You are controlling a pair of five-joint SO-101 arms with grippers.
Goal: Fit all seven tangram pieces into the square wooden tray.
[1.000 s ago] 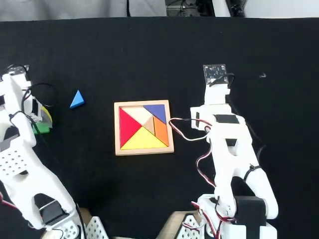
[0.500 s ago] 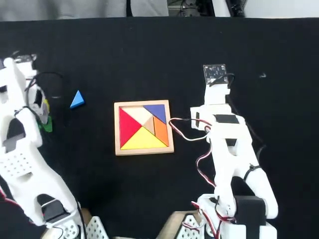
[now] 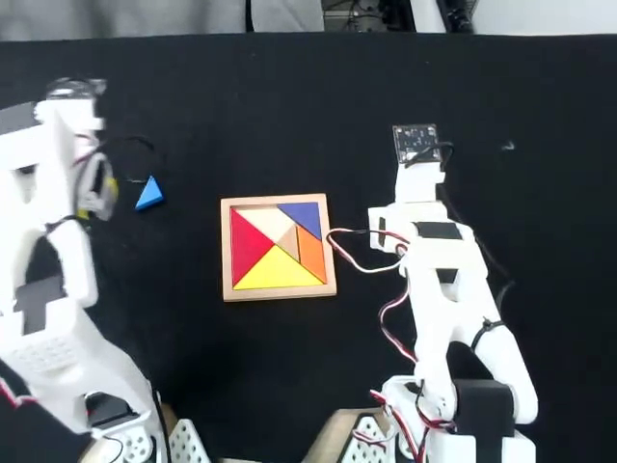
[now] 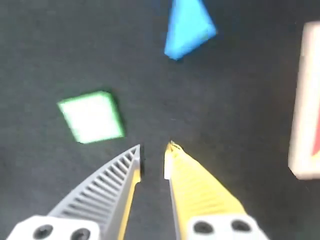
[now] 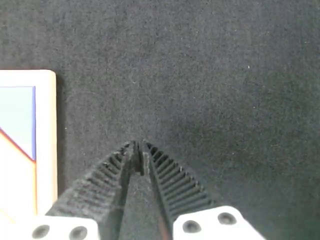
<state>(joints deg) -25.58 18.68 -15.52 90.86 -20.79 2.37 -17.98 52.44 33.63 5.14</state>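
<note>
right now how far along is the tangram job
Done: the red, yellow, dark blue and orange pieces sit in the tray.
In hand: nothing. The left gripper is empty beside the green square; the right gripper is shut and empty beside the tray.
Left: the green square and the blue triangle lie outside the tray, whose middle shows pale patches.

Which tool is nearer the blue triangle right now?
Left. The left tool hovers just beside the blue triangle, on the side away from the wooden tray. The right tool is over bare table beyond the tray's opposite edge.
</note>
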